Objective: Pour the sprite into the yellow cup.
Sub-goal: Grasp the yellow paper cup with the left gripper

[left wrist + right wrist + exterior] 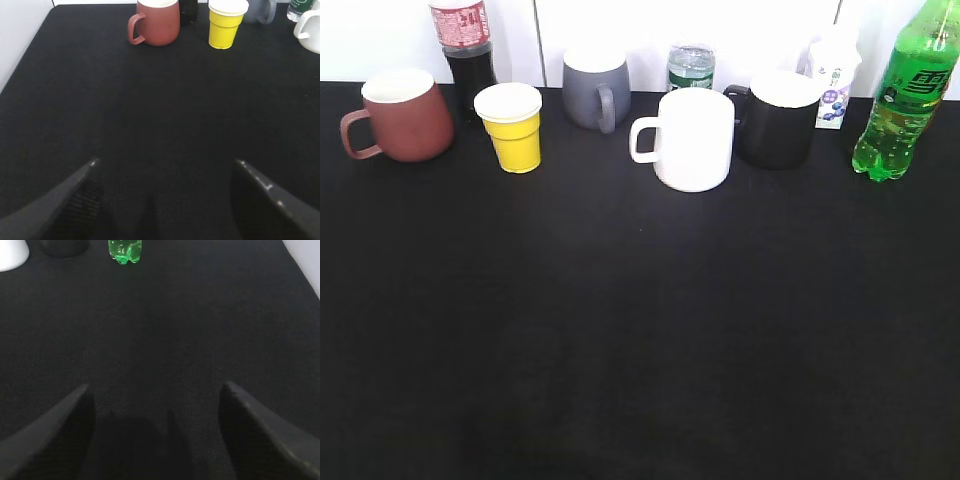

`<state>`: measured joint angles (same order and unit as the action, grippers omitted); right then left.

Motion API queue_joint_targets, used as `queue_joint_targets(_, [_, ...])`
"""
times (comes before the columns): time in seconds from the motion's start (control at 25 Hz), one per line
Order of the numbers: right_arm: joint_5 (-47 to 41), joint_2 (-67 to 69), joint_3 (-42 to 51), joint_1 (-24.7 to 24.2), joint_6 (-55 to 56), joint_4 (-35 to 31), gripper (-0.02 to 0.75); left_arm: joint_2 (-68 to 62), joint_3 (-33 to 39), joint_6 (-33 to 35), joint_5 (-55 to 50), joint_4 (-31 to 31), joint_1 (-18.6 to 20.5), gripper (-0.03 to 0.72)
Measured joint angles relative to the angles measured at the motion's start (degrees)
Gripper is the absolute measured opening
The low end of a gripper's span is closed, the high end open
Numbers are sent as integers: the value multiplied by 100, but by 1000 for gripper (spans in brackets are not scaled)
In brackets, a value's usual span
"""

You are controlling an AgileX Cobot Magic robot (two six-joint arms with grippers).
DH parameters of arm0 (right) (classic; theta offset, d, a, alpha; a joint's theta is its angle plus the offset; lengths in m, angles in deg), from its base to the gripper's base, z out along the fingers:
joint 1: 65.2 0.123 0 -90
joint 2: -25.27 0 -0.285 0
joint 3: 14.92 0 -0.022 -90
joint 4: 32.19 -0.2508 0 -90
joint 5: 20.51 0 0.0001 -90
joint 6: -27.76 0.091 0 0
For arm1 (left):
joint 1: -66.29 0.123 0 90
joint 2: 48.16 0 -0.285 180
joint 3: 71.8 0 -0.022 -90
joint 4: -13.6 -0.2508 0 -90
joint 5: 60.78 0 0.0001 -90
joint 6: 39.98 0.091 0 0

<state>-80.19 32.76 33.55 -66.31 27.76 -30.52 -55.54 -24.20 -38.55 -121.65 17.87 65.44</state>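
The sprite (905,95), a tall bright-green bottle, stands upright at the far right of the black table; its base also shows in the right wrist view (125,251). The yellow cup (512,127) stands upright at the back left, and shows in the left wrist view (225,24). My left gripper (165,162) is open and empty over bare table, well short of the cup. My right gripper (156,385) is open and empty, well short of the bottle. Neither gripper shows in the exterior view.
Along the back stand a brown-red mug (400,115), a cola bottle (465,50), a grey mug (595,88), a small clear bottle (691,66), a white mug (688,138), a black mug (775,118) and a white carton (834,80). The black tabletop (640,330) stretches forward.
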Motion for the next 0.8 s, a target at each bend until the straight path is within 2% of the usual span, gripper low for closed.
queue_joint_targets(0.36, [0,0,0,0,0,0,586,0,0,0,0,0,0,580])
queue_joint_targets(0.44, [0,0,0,0,0,0,586,0,-96,0,267,0,0,580])
queue_joint_targets(0.52, [0,0,0,0,0,0,586,-8,-67,0,1587,-5,0,575])
queue_joint_targets(0.6, [0,0,0,0,0,0,586,-335,379,0,3567,0,0,576])
queue_joint_targets(0.68, [0,0,0,0,0,0,586,-1030,1038,0,5393,25,0,576])
queue_joint_targets(0.8, [0,0,0,0,0,0,586,-2647,1378,0,6980,115,0,570])
